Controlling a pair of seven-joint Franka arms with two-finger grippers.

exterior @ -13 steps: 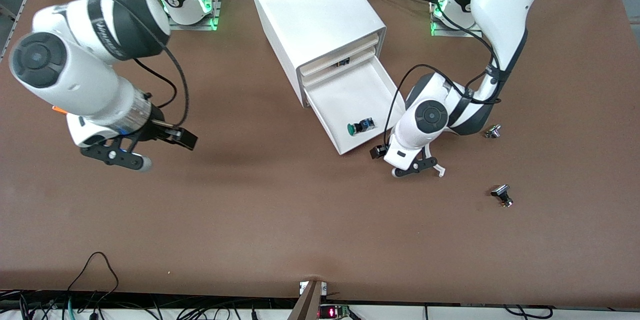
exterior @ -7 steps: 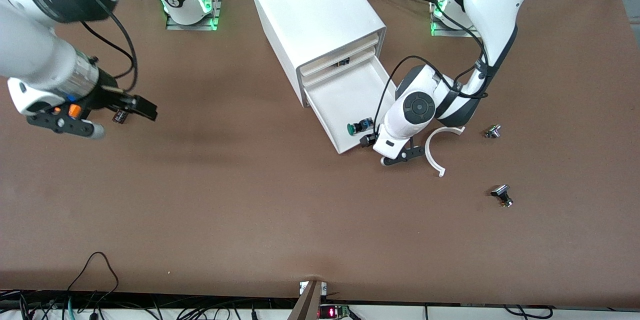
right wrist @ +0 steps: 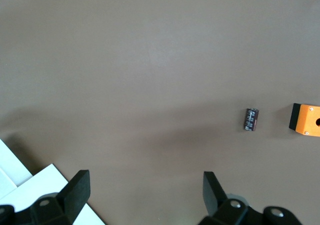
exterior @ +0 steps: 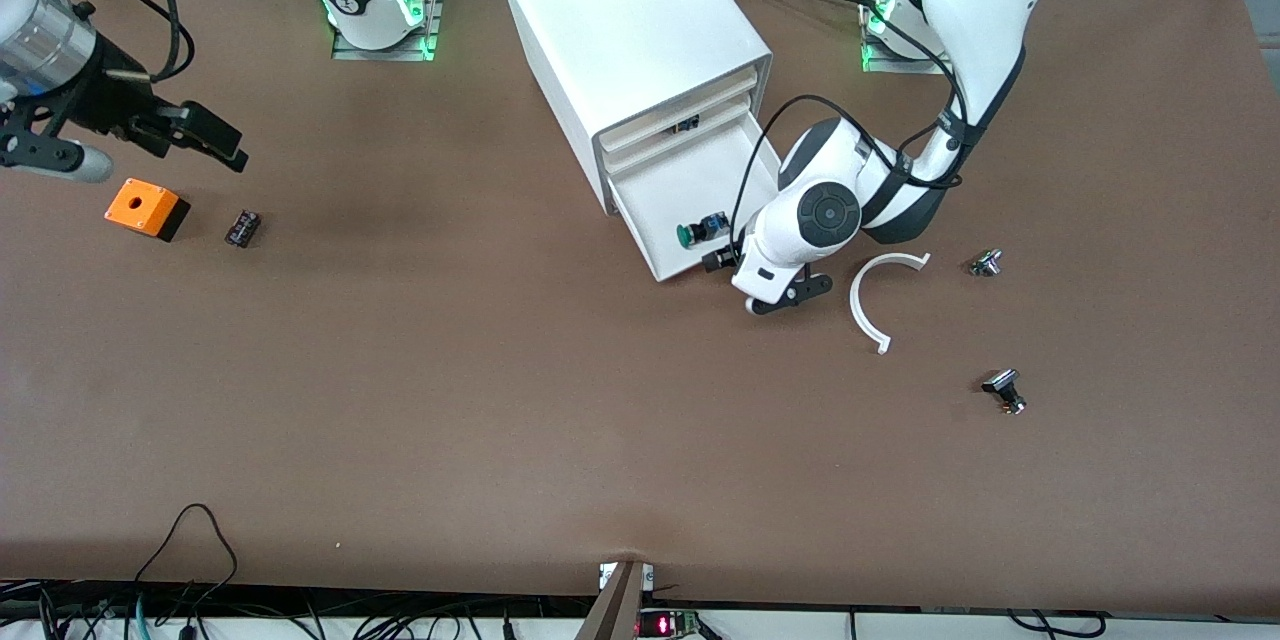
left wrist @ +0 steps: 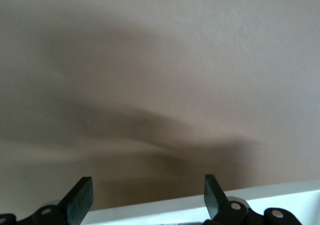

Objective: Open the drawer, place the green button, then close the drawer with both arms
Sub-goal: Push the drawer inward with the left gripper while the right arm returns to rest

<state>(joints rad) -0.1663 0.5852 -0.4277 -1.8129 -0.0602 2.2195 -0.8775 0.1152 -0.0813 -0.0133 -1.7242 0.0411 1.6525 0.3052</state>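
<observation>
Drawer (exterior: 690,205): being pressed at its front by the left gripper (exterior: 765,292), fingers apart.
Button (exterior: 700,230): lying inside.
Right gripper (exterior: 140,135): being held spread above the table (exterior: 500,400).

An orange box (exterior: 146,207) and small black part (exterior: 242,227) are seen at frame left; a white curved strip (exterior: 872,300) and two metal buttons (exterior: 986,263) (exterior: 1004,390) at right
</observation>
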